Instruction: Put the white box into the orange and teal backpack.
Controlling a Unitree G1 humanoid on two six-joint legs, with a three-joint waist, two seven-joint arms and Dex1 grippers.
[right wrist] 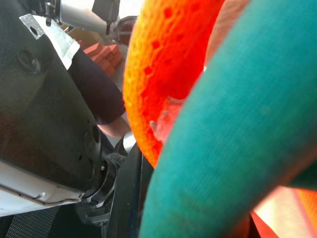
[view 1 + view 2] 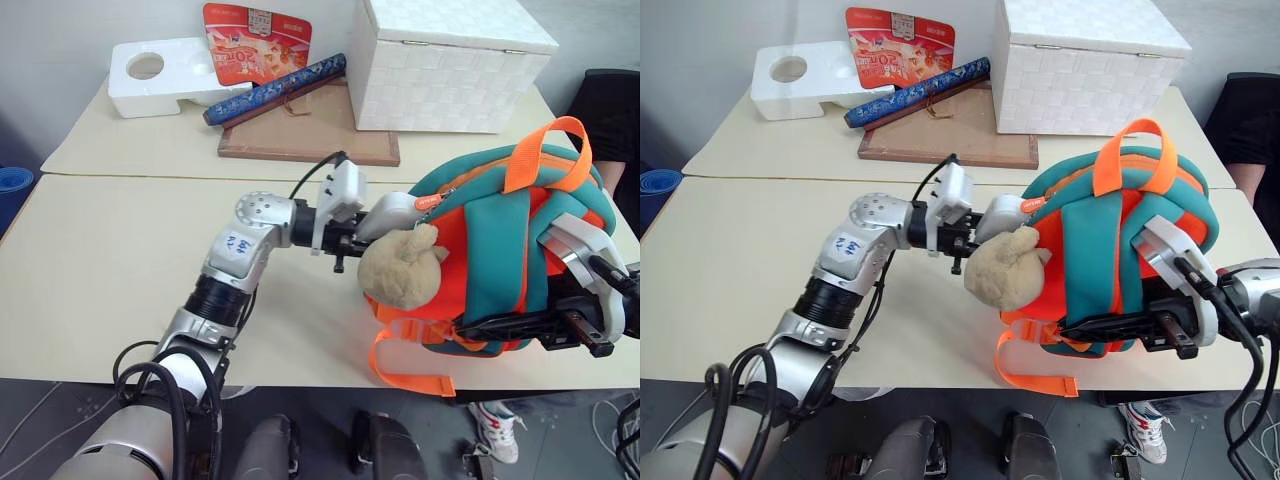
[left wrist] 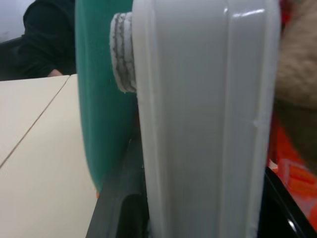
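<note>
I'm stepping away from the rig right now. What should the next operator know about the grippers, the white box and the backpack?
Left gripper: opening, letting go of the white box, which is level, with its far end at the backpack's side, just above the tan plush toy.
Right gripper: shut on the lower edge of the orange and teal backpack, bracing it upright at the near edge of the table.
Done: box picked up and brought to the bag.
Left: how far the box is inside cannot be told; push it fully in, then let go of the backpack.
</note>
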